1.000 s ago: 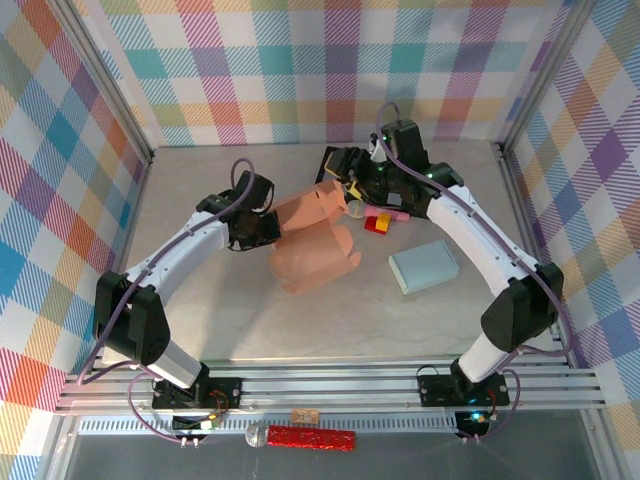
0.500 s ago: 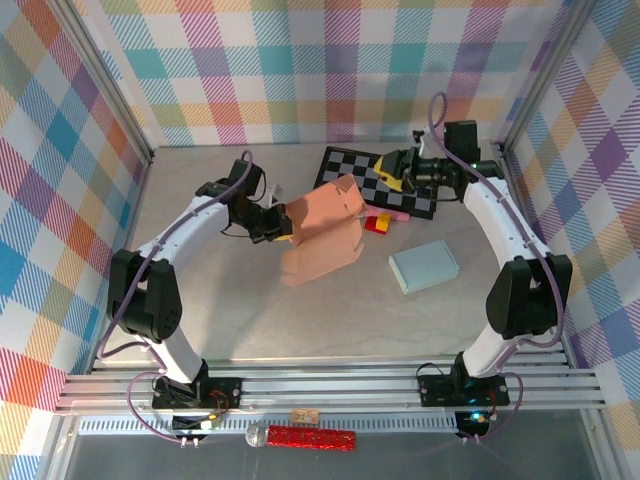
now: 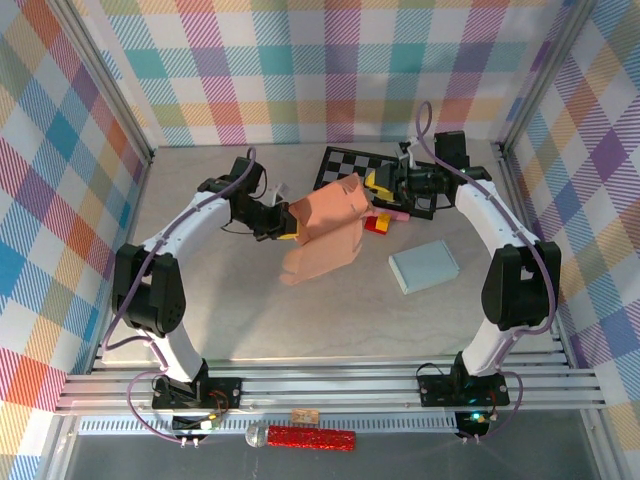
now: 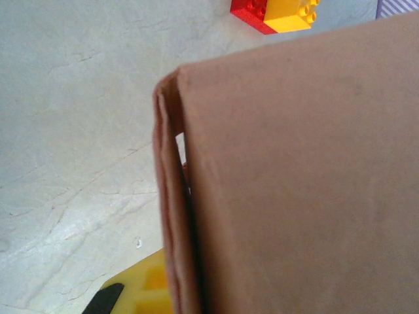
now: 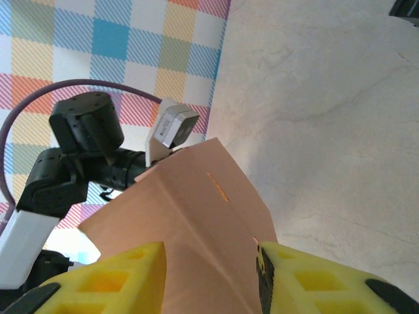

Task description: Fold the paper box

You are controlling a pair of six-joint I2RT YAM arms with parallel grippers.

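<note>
Saw the salmon-pink folded paper box held tilted over the middle of the grey stone-patterned table, just left of a red and yellow toy brick. Found the left gripper pressed together on the box's left edge, pinching the doubled card. Found the right gripper at the box's far right corner, beside a black and white checkered board, its yellow fingers apart and empty, with a box panel just beyond their tips. Noted a pale blue rectangular block lying flat, well right of the box.
</note>
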